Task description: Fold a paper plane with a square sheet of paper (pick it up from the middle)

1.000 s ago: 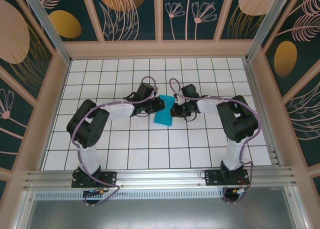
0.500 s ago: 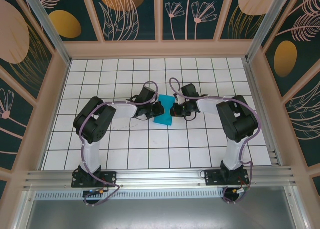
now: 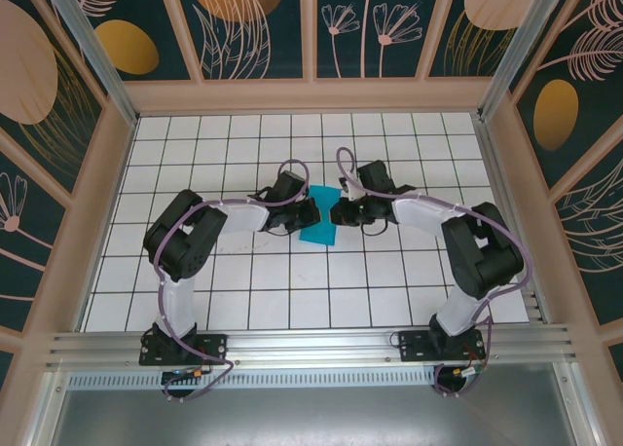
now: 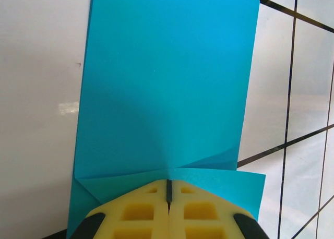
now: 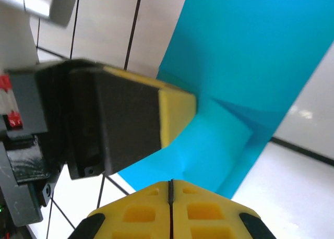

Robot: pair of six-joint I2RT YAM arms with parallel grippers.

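Within the last second the left gripper [image 3: 310,213] closed fully onto the square sheet of paper [image 3: 320,234] at centre frame. The right gripper [image 3: 338,213], jaws shut, rose above the paper without holding it, so only 1 grip probably readied a fold.

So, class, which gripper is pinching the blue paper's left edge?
The left gripper, shut on the paper from the left; the right gripper is above the paper, not holding it.

The tabletop [image 3: 195,290] is a white surface ruled into square tiles by dark lines, walled by a pale wooden frame [image 3: 311,95] along its left, far and right edges. Near its centre lies a folded cyan-blue sheet of paper [image 3: 319,230], its near part on the tiles.
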